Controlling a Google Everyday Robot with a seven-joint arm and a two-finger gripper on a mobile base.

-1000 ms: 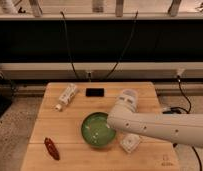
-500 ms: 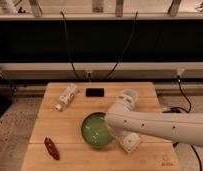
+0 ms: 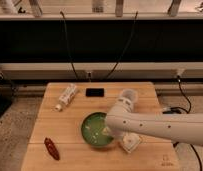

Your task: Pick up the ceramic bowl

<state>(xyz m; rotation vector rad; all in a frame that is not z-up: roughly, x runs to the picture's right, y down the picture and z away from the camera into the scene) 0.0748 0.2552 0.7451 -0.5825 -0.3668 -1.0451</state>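
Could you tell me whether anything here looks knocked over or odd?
Only the white bottle lies on its side at the back left of the table. The ceramic bowl sits upright, the gripper at its right rim.

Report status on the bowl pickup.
Gripper low beside the ceramic bowl, at its image-right rim. Bowl sits on the table, not yet lifted. White bottle, black device and red object lie apart from it.
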